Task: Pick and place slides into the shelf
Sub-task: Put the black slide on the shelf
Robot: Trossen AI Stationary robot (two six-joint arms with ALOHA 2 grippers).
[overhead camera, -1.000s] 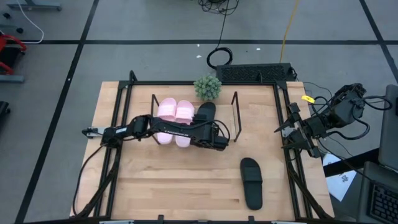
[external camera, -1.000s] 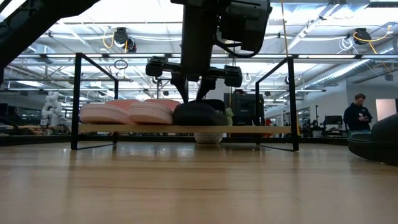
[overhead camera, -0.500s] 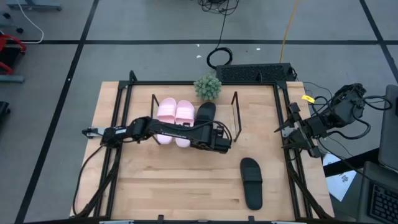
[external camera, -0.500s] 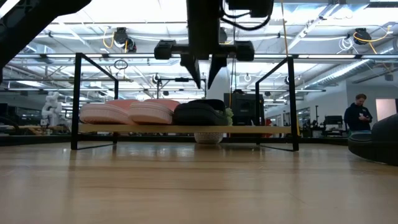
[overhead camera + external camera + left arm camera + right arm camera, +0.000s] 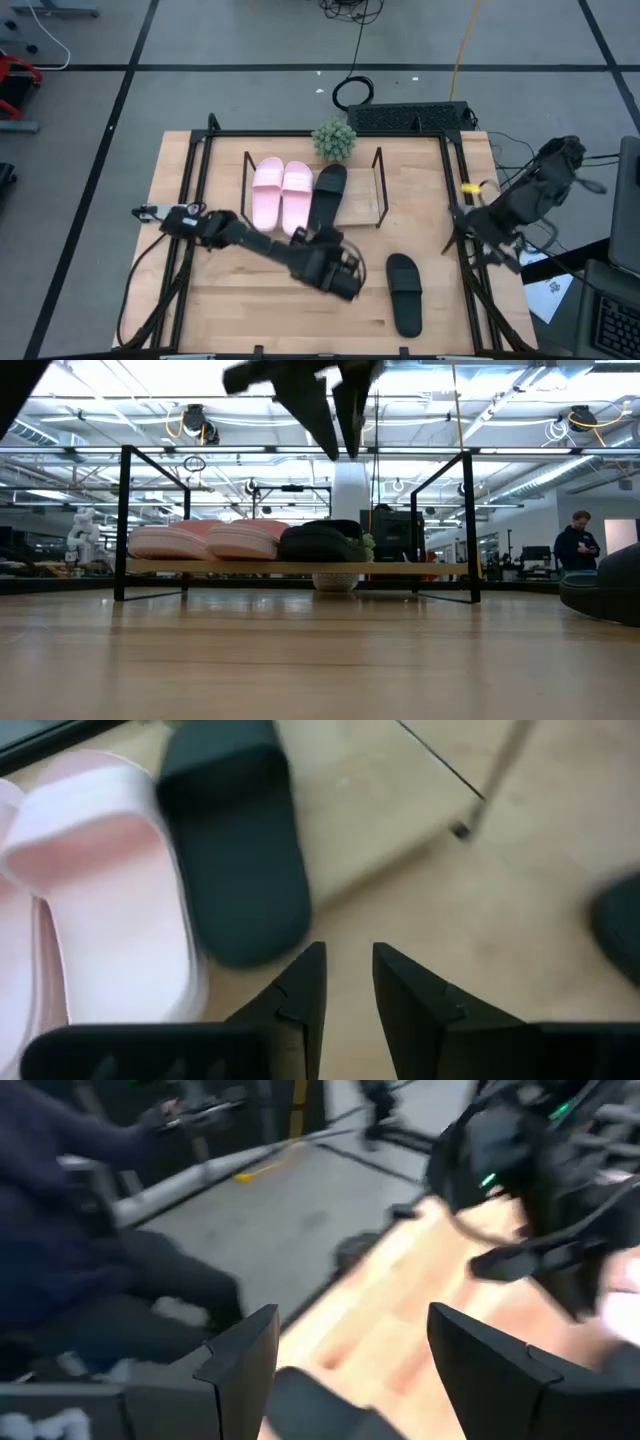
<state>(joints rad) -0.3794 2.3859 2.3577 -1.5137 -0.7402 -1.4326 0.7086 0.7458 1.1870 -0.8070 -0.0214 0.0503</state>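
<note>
The desk point(image 5: 250, 300) carries the shelf point(image 5: 362, 205), where two pink slides point(image 5: 281, 190) and one black slide point(image 5: 326, 193) lie side by side — just beyond the left pincer point(image 5: 345, 281). That pincer hangs empty, its fingers a narrow gap apart, with the second black slide point(image 5: 405, 292) on the desk beside it — the right pincer point(image 5: 350, 1370), at the desk's right edge, is spread wide.

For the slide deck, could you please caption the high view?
Three slides on the shelf; left hand empty near the last black slide.

Grey floor point(image 5: 200, 40) all round the table point(image 5: 250, 310), crossed by dark tape lines point(image 5: 300, 67). A yellow cable point(image 5: 462, 45) runs off from the far edge. Beyond, bright ceiling lights point(image 5: 520, 385), metal trusses point(image 5: 250, 452), and a person point(image 5: 577, 543) in dark clothes standing far right.
</note>
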